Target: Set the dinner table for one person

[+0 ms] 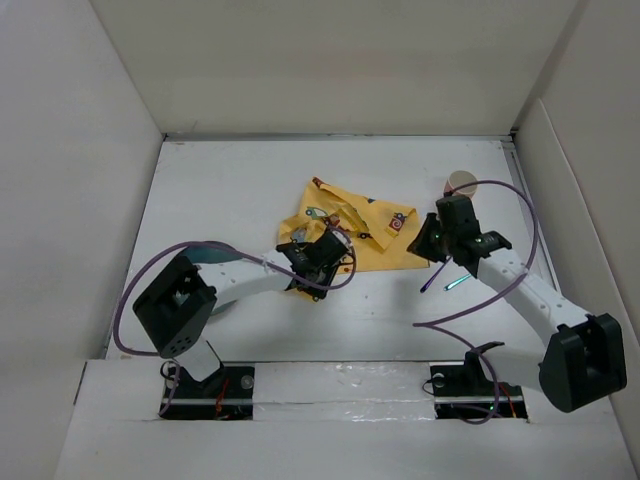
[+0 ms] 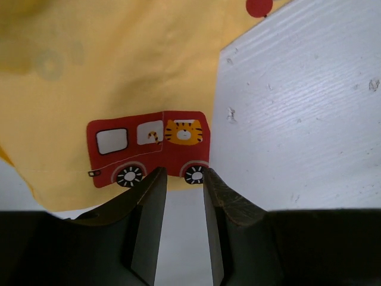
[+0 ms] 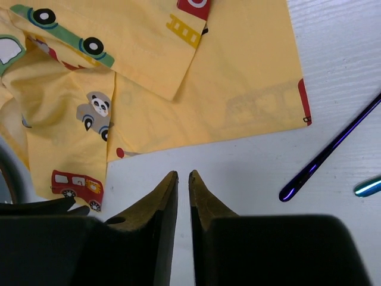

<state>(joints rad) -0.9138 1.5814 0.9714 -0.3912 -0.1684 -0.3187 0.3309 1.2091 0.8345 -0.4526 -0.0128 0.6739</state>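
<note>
The white dinner table (image 1: 230, 190) carries a crumpled yellow placemat (image 1: 350, 225) printed with cartoon cars, with a corner folded over. In the left wrist view the placemat (image 2: 119, 77) shows a red truck with a tiger (image 2: 149, 146). My left gripper (image 2: 183, 173) stands open at the cloth's near edge, with that edge showing between its fingers; from above the left gripper (image 1: 333, 248) is at the mat's lower left. My right gripper (image 3: 183, 174) hovers just off the placemat (image 3: 238, 89), its fingers a narrow slit apart and holding nothing. Seen from above, the right gripper (image 1: 425, 240) is at the mat's right corner.
A dark purple utensil handle (image 3: 333, 146) and a teal one (image 3: 369, 186) lie on the table right of my right gripper; from above the purple utensil (image 1: 435, 278) is below that arm. A beige round object (image 1: 462, 182) sits behind the right gripper. White walls enclose the table.
</note>
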